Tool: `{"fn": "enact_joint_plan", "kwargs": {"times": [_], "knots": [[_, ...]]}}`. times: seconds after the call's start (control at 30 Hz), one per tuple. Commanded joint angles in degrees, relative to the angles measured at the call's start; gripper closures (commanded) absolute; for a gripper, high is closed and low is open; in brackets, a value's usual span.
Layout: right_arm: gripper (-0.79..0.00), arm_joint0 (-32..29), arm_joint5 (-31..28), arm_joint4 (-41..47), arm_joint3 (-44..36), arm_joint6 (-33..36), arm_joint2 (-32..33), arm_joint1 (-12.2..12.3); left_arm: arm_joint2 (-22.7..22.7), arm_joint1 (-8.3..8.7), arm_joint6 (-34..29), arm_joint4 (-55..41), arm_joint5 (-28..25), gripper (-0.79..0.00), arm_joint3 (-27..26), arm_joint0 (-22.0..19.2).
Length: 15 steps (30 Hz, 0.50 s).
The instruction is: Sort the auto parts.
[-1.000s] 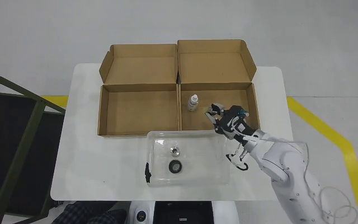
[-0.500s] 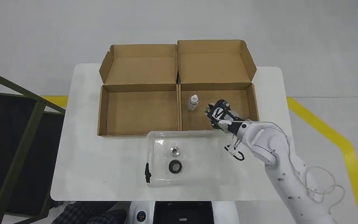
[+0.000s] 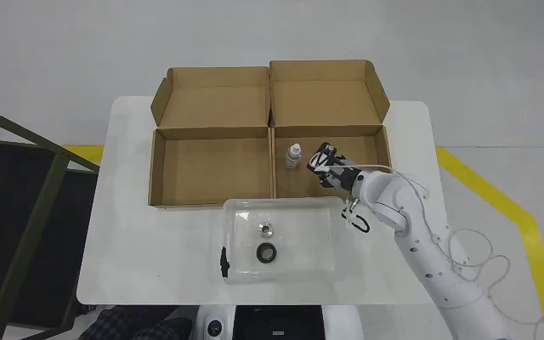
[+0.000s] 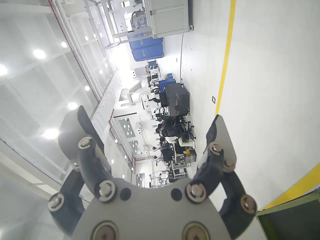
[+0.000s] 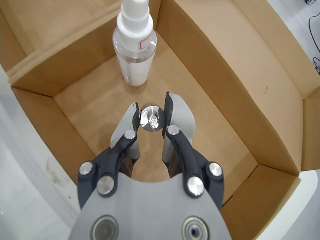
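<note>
The round metal part [image 5: 150, 123] sits pinched in the right gripper [image 5: 151, 112], now carried from the front wall deeper into the right-hand box [image 3: 374, 157] — at 3 o'clock of the spray bottle [image 3: 293, 155]. Release looks next; the tray [image 3: 327, 255], at 7 o'clock, holds more.

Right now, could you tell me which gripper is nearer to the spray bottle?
Right. The right gripper, shut on a metal part, is inside the cardboard box beside the spray bottle; the left gripper faces the room, away from the table.
</note>
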Motion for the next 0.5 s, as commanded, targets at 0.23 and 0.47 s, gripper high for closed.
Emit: {"fn": "enact_joint_plan", "kwargs": {"times": [0.23, 0.47], "knots": [[-0.225, 2.5, 1.6, -0.3, 3.8, 0.4, -2.4, -0.7, 0.0, 0.0, 0.0, 0.0, 0.0, -0.785, 0.0, 0.0], [-0.277, 3.8, 2.0, -0.8, 5.3, 0.6, -3.7, -1.1, 0.0, 0.0, 0.0, 0.0, 0.0, -0.785, 0.0, 0.0]]}}
